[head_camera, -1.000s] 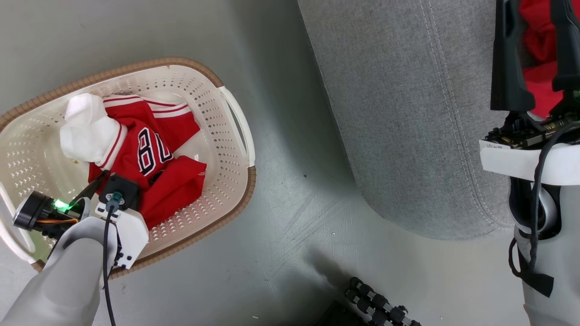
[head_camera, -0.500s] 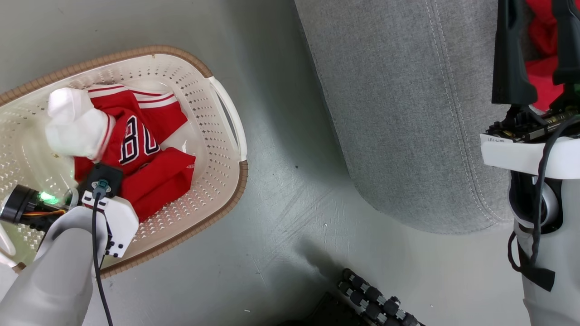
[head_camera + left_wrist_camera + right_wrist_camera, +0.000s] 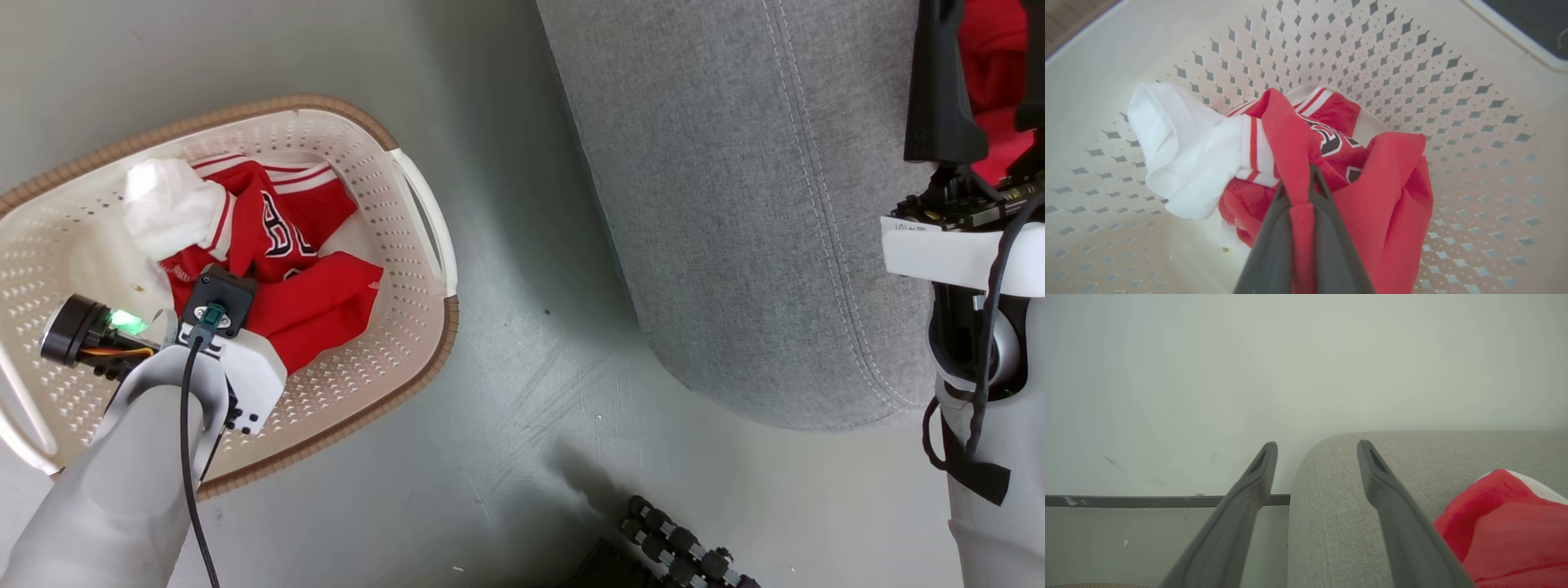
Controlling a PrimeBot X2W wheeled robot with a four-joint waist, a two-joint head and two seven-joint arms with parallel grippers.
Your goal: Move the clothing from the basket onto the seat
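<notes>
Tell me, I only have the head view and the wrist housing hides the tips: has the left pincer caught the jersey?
Observer: Yes. In the left wrist view the left pincer is shut on a red fold of the jersey.
Operator: And the right pincer, open or shut?
Observer: The right wrist view shows the right pincer open, nothing between its fingers, by the seat's rounded corner.
Operator: What is the red thing behind it?
Observer: The other garment, lying on the seat, with a white panel along its top.
</notes>
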